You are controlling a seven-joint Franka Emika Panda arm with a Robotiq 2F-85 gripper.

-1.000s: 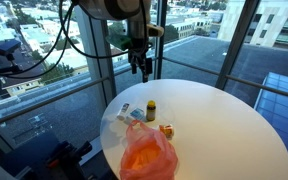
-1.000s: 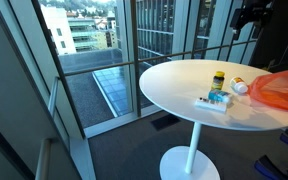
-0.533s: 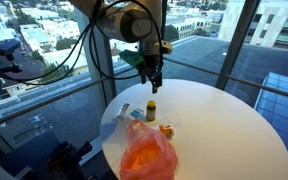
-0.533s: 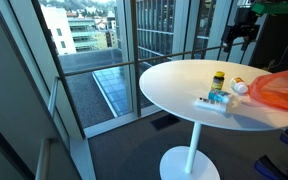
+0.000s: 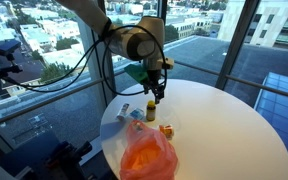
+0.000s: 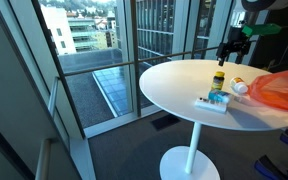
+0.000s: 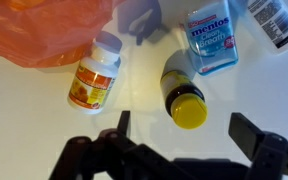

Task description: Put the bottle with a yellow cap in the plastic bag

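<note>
A small dark bottle with a yellow cap stands upright on the round white table; it also shows in both exterior views. An orange plastic bag lies crumpled at the table's edge and shows in an exterior view and in the wrist view. My gripper is open and empty, just above the bottle, its fingers to either side of the yellow cap. It also shows in both exterior views.
A white bottle with an orange label lies next to the bag. A blue Mentos box and another white container lie close to the yellow-capped bottle. Glass walls and a railing surround the table.
My gripper has come down and moved a little sideways to just above the yellow-capped bottle. Nothing on the table has moved.
</note>
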